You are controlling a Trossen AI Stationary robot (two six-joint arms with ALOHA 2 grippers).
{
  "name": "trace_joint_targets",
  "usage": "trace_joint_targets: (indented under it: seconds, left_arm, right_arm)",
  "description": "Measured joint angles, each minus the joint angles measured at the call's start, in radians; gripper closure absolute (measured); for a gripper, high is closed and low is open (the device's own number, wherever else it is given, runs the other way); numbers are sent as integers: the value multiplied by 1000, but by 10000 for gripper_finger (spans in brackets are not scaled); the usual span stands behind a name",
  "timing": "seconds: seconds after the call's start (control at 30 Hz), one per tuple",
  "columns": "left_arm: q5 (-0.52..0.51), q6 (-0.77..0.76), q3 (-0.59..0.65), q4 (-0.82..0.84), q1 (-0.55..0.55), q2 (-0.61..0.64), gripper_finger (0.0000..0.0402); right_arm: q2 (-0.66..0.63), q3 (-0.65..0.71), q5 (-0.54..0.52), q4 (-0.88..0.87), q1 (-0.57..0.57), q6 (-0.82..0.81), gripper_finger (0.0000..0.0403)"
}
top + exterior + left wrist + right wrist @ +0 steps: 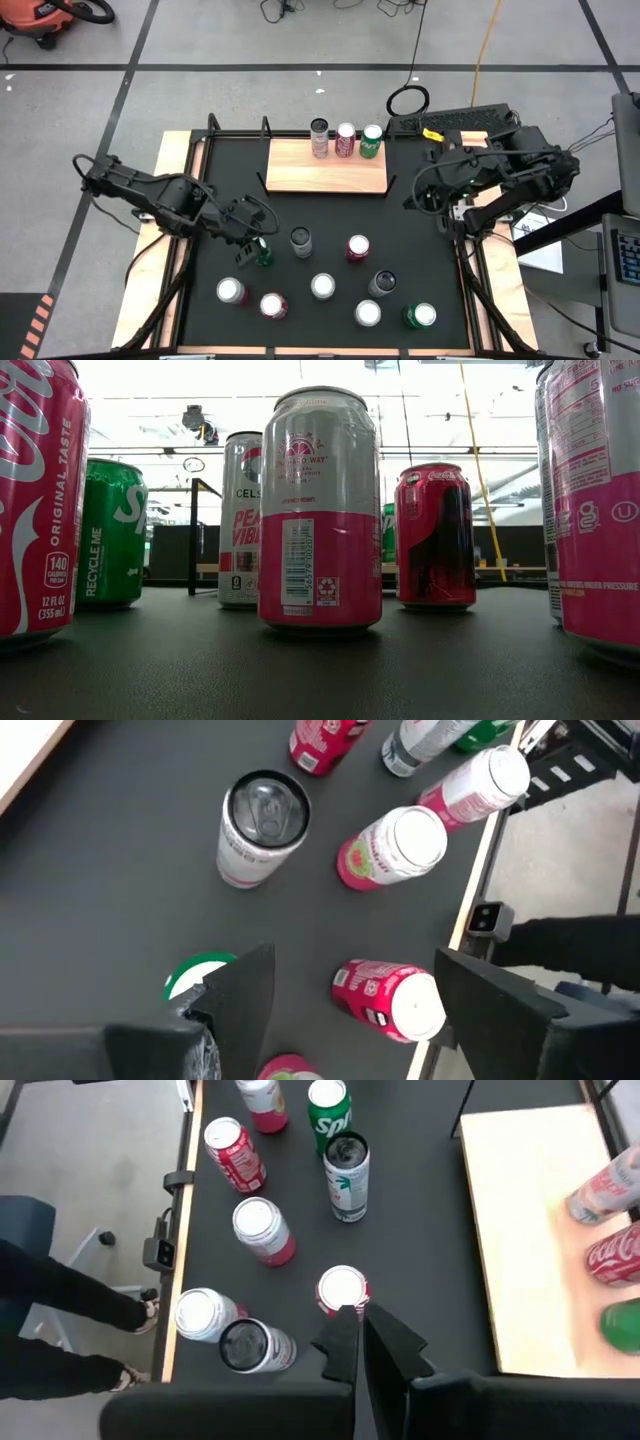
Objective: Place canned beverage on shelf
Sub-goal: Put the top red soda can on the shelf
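Light-brown shelf (325,167) (plain wood), black mat (330,225), green can (264,253)

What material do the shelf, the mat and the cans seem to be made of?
Shelf: looks like light wood, matte, with faint grain and black brackets at its ends.
Mat: probably rubber or foam, black and dull; it gives no glare.
Cans: likely aluminium, with bright silvery tops and glossy printed sides that catch the light in the low view.

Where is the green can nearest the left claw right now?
In the high view, the green can stands on the black mat's left side, right beside the open left claw, with a grey-topped can as its nearest neighbour.
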State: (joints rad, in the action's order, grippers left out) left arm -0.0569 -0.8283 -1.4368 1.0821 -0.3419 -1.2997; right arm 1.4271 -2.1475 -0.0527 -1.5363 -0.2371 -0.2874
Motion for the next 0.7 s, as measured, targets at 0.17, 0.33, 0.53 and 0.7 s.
trace_joint_targets:
  seconds: [0.17, 0.33, 0.53, 0.7]
  left_arm:
    - [68, -68, 0, 46, -4, -6, 130]
    - [63, -53, 0, 99, -68, 17, 130]
    - [-5, 12, 2, 82, -142, 73, 130]
    - [-132, 7, 45, 90, -168, 117, 130]
  right_arm:
    - [46, 0, 2, 5, 0, -43, 403]
    - [78, 0, 3, 5, 0, -50, 403]
    - [94, 0, 5, 7, 0, -72, 403]
    - [92, 0, 4, 14, -1, -72, 403]
